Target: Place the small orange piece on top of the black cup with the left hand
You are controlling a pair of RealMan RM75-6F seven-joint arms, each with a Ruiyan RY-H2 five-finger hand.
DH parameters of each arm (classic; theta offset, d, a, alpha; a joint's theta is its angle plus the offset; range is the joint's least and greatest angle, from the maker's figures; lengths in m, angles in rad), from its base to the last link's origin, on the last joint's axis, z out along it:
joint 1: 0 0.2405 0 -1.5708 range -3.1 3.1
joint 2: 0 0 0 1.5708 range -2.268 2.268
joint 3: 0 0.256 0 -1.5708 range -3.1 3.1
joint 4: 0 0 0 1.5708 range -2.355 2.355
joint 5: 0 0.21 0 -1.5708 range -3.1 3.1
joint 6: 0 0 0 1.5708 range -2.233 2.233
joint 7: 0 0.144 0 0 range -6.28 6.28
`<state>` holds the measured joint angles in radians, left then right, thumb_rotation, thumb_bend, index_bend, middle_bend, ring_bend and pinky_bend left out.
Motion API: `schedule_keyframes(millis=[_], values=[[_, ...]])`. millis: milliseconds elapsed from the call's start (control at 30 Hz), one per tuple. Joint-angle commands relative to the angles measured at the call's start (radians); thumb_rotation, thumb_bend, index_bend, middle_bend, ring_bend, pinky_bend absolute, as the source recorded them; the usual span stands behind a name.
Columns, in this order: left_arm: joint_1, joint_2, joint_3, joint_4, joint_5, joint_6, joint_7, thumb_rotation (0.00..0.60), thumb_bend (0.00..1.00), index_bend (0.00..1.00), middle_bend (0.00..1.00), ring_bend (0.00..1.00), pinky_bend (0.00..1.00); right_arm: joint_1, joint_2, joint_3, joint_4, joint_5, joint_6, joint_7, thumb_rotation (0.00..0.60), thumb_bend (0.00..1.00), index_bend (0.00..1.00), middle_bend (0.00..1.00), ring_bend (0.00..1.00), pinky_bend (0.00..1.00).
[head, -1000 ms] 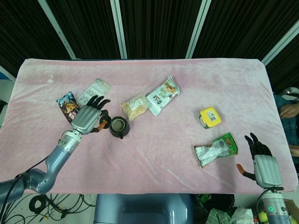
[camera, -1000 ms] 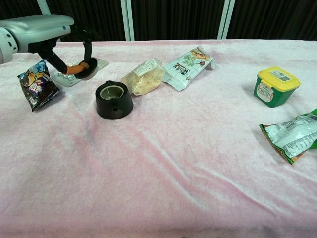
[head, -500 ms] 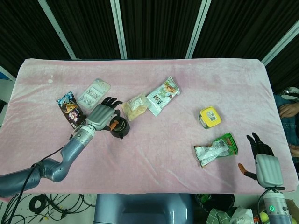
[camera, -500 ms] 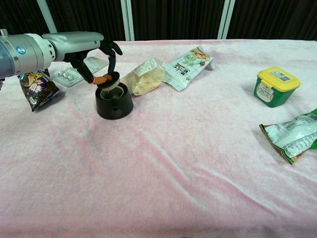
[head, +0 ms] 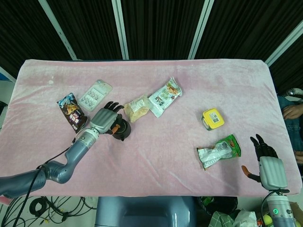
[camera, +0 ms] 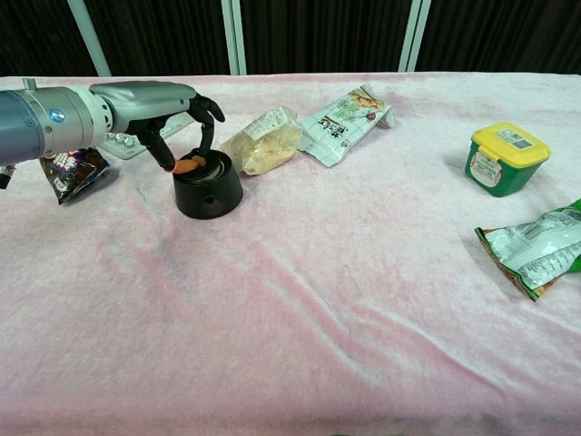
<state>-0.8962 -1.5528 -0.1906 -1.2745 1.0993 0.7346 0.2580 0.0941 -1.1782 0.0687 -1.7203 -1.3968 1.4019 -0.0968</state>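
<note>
The black cup (head: 121,130) (camera: 209,188) stands on the pink table left of centre. The small orange piece (camera: 189,164) (head: 115,127) lies at the middle of the cup's top, joined to a dark disc that covers the cup's mouth. My left hand (head: 105,120) (camera: 162,107) arches over the cup from the left and pinches the orange piece between the thumb and a finger, the other fingers spread. At the table's near right edge, my right hand (head: 267,166) rests with fingers apart and nothing in it; the chest view does not show it.
A dark snack bag (head: 70,110) (camera: 69,169) and a blister pack (head: 94,92) lie left of the cup. A beige packet (camera: 262,139) and a green-white packet (camera: 345,113) lie behind it. A yellow-lidded tub (camera: 504,159) and a crumpled green bag (camera: 540,245) sit at the right.
My left hand carried the orange piece rightwards from beside the blister pack, then lowered it onto the top of the black cup. The right hand stayed put.
</note>
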Motion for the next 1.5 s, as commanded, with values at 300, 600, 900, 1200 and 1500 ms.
schedule_keyframes(millis=[300, 600, 900, 1200, 1500], values=[[-0.013, -0.032, 0.008, 0.041, -0.016, -0.007, 0.008, 0.600, 0.40, 0.57, 0.12, 0.00, 0.00, 0.000, 0.001, -0.001, 0.000, -0.002, 0.000, 0.002, 0.600, 0.17, 0.05, 0.01, 0.14, 0.16], [-0.011, -0.034, 0.014, 0.042, -0.022, 0.008, 0.012, 0.600, 0.40, 0.57, 0.12, 0.00, 0.00, 0.001, 0.000, 0.000, -0.001, -0.001, -0.001, 0.002, 0.600, 0.17, 0.05, 0.01, 0.14, 0.16], [-0.014, -0.032, 0.022, 0.047, -0.039, 0.000, 0.026, 0.600, 0.40, 0.55, 0.11, 0.00, 0.00, 0.005, -0.006, 0.002, -0.010, 0.008, -0.006, -0.013, 0.600, 0.17, 0.05, 0.01, 0.14, 0.16], [-0.005, -0.014, 0.002, 0.009, -0.037, 0.031, -0.005, 0.600, 0.29, 0.00, 0.07, 0.00, 0.00, 0.007, -0.005, 0.003, -0.006, 0.009, -0.008, -0.009, 0.600, 0.17, 0.05, 0.01, 0.14, 0.16], [0.064, 0.144, -0.034, -0.181, -0.001, 0.151, -0.056, 0.600, 0.29, 0.02, 0.07, 0.00, 0.00, 0.007, -0.008, 0.002, -0.005, 0.007, -0.008, -0.010, 0.600, 0.17, 0.05, 0.01, 0.14, 0.16]])
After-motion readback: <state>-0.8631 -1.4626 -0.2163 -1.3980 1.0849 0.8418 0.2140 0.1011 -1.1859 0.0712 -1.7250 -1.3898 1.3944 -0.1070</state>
